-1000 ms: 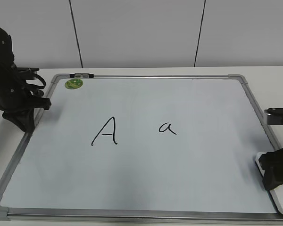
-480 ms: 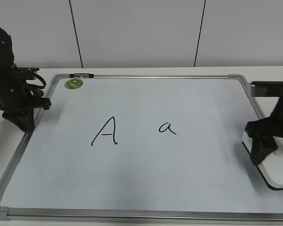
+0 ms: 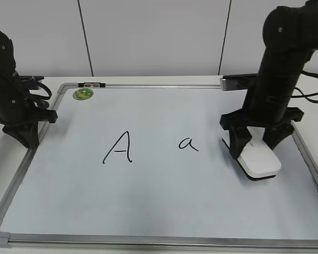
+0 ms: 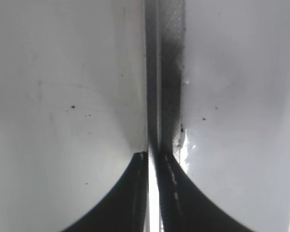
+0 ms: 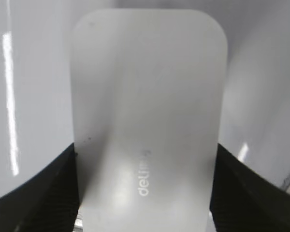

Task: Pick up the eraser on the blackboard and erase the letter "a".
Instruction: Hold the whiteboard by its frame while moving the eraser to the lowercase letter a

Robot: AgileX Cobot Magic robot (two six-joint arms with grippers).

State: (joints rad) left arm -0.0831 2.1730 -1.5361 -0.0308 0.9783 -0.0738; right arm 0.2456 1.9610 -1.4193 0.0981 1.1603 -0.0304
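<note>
My right gripper (image 3: 257, 143) is shut on the white eraser (image 3: 259, 160) and holds it on or just above the whiteboard (image 3: 164, 190), a short way right of the small handwritten letter "a" (image 3: 188, 143). In the right wrist view the eraser (image 5: 147, 121) fills the frame between my two black fingers (image 5: 43, 193), grey lettering up. The larger capital "A" (image 3: 118, 147) is left of the "a". My left gripper (image 3: 22, 135) rests at the board's left frame, shut and empty; in its wrist view (image 4: 153, 159) the fingers nearly touch over the frame edge.
A round green magnet (image 3: 83, 94) sits at the board's far left corner. A black clip (image 3: 91, 84) is on the top frame beside it. The board lies on a white table with a white panelled wall behind.
My right arm has carried the eraser from the board's near right edge up and left, to just right of the small "a". The left arm has not moved.
</note>
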